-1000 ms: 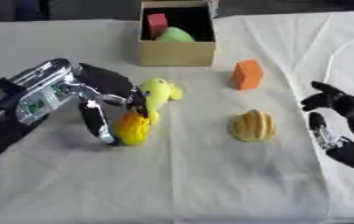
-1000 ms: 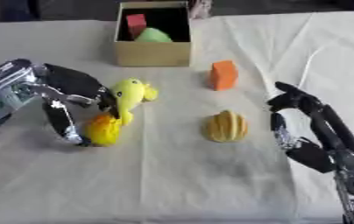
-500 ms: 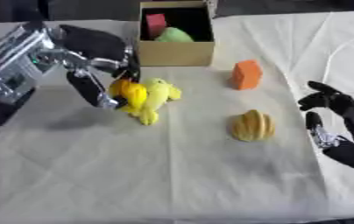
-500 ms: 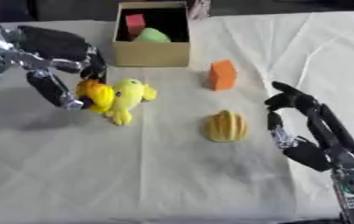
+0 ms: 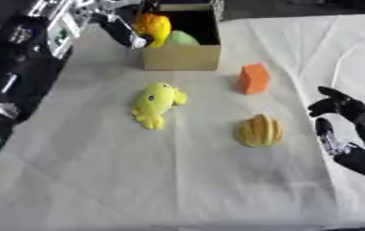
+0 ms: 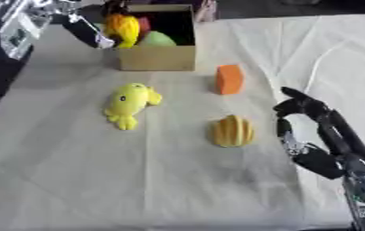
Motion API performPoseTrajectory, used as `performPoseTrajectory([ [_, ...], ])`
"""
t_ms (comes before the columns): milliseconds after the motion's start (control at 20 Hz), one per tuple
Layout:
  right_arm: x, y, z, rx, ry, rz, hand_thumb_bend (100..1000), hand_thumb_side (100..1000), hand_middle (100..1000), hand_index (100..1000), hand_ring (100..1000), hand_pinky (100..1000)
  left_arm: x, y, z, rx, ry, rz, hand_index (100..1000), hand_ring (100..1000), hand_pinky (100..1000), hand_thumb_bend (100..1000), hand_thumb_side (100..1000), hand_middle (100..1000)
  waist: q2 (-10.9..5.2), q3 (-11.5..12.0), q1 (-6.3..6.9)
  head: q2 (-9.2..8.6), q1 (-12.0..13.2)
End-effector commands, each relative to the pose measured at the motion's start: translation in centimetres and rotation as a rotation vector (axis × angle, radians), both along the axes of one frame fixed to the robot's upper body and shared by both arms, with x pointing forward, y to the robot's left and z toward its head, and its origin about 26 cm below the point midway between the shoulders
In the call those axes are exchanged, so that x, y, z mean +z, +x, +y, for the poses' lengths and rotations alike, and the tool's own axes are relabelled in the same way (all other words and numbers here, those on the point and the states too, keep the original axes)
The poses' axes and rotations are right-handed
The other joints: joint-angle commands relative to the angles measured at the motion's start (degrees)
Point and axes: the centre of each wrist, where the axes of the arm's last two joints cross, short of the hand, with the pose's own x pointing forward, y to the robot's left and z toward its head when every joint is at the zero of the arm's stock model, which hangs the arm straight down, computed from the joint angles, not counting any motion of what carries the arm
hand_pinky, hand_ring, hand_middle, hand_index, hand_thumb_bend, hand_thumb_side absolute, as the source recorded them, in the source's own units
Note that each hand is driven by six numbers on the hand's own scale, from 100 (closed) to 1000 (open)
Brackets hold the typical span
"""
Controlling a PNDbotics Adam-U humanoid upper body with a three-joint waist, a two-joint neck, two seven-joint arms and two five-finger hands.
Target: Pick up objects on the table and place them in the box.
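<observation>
The left hand's fingers [image 5: 128, 35] are curled round a yellow-orange object [image 5: 154, 28], holding it just above the far-left rim of the box [image 5: 181, 56]. It overlaps the box's open top but looks not yet released; whether it touches the rim I cannot tell. The left hand [image 5: 114, 20] comes in from the far left, its black and silver arm running along the left edge of the table [image 5: 138, 180].

Inside the box a green rounded object [image 6: 157, 39] shows against the front side, and in the right eye view a bit of red object [image 6: 144, 23] sits behind it. So at least two things appear to be in already, and a third is being delivered.

Left on the table are three things. A yellow plush toy [image 5: 156, 103] lies near the middle, a little left, well apart from the box. An orange block [image 5: 254, 78] stands to the right of the box, nearer than it. A ribbed golden-brown croissant-like object [image 5: 259, 131] lies nearer still, right of the plush toy and between it and the right hand.

The right hand [image 6: 304, 117] is idle at the right side, its fingers relaxed and slightly bent, holding nothing; it is near the ribbed object but apart from it.

By my reckoning the task is around halfway: once the held object drops in, the plush toy, the block and the ribbed object remain.
</observation>
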Motion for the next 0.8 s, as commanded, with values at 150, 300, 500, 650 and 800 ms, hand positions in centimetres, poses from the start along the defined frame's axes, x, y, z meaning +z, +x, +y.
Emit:
performPoseTrajectory([
  [150,0.8,0.2,0.3,0.022,0.003,-0.024,100,636,679,957,682,777,-1.0,1.0,-0.8,0.124,-0.171,-0.24,849,672,761,221,182,681,-0.68,-0.51,-1.04,-0.2,0.96],
  [300,0.8,0.3,0.3,0.025,0.003,-0.024,100,637,679,957,682,777,-1.5,1.2,-1.1,0.131,-0.145,-0.205,962,832,856,418,504,888,-0.67,-0.46,-0.95,-0.2,0.77],
  [500,0.8,0.2,0.3,0.023,0.0,-0.02,100,641,677,954,683,777,-0.7,1.0,-1.2,0.111,-0.094,-0.159,992,877,879,491,751,949,-0.79,-0.2,-0.94,-0.2,0.46],
  [650,0.8,0.2,0.2,0.019,-0.004,-0.018,100,638,678,955,683,777,0.4,0.8,-0.9,0.061,-0.067,-0.154,992,889,884,508,764,966,-0.9,0.07,-0.91,-0.2,0.06],
  [800,0.8,0.2,0.0,0.011,-0.006,-0.02,100,637,678,956,683,777,2.6,0.2,-0.3,-0.068,-0.015,-0.145,930,818,848,392,296,867,-0.94,0.42,-0.71,-0.2,-0.38],
])
